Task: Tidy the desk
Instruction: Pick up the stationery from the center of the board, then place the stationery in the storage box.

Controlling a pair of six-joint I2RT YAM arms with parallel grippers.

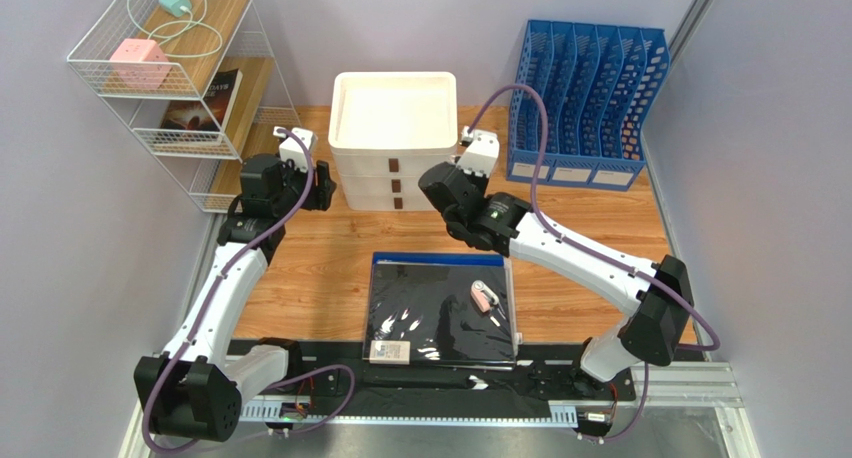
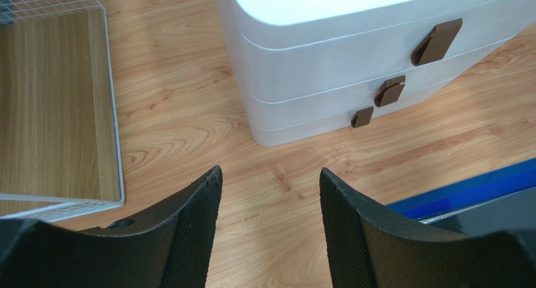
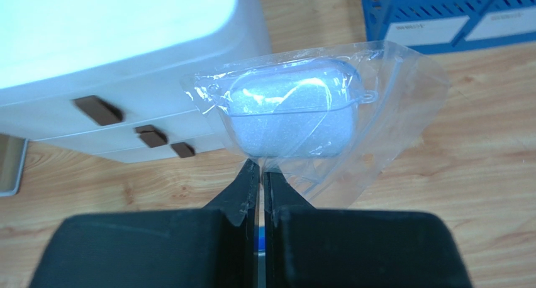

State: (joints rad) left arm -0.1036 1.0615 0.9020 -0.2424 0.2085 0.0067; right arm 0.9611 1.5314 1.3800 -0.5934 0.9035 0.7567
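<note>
The desk (image 1: 320, 258) is a light orange-brown wooden top. My right gripper (image 3: 261, 167) is shut on the edge of a clear plastic bag (image 3: 402, 112) that holds a pale blue rounded case (image 3: 292, 115). The bag hangs above the desk (image 3: 472, 143), just right of the white drawer unit (image 3: 113, 55). In the top view the right gripper (image 1: 440, 183) sits at the drawer unit's right front corner. My left gripper (image 2: 269, 170) is open and holds nothing. It hovers over bare desk (image 2: 189, 112), at the left front of the drawer unit (image 2: 352, 55).
A white three-drawer unit (image 1: 393, 138) stands at the back centre, a blue file rack (image 1: 585, 103) at the back right, a white wire shelf (image 1: 170, 68) at the back left. A black folder (image 1: 440, 308) near the front carries a small pink item (image 1: 485, 296) and a white label (image 1: 388, 351).
</note>
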